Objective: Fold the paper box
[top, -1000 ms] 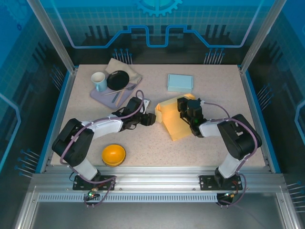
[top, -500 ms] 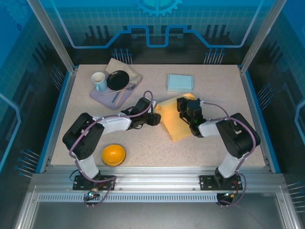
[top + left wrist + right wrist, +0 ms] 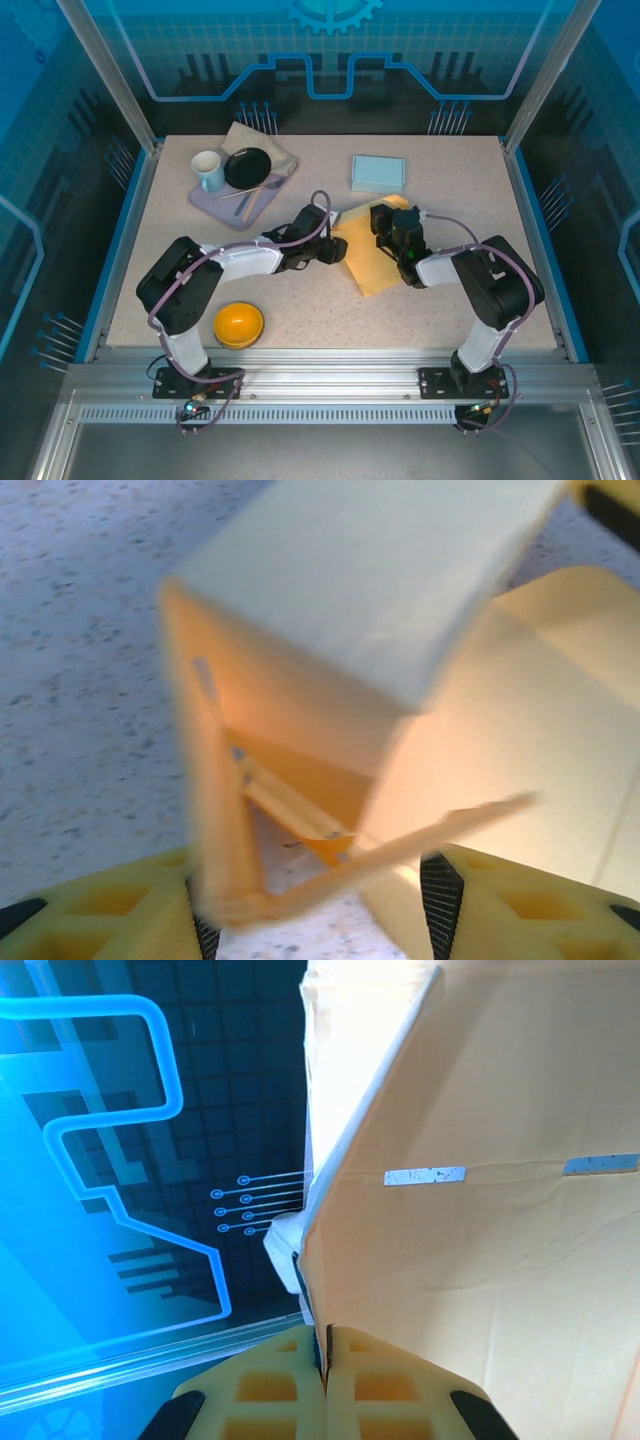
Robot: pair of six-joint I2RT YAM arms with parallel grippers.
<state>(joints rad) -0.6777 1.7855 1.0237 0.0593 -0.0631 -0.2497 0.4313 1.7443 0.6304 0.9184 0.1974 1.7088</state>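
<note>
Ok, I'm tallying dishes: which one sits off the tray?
The orange bowl, alone on the table by the near edge; the cup and black dish sit on the tray.

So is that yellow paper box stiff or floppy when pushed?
Probably fairly floppy: one thin flap of the paper box bows between the open fingers of the left gripper. Likely light too: the right gripper holds a panel up by one pinched edge.

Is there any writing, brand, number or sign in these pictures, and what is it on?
No readable words or numbers anywhere.
Back panel: a gear emblem, no lettering.
Paper box: a white strip and a blue strip, both blank.
Mug: no print I can make out.
</note>
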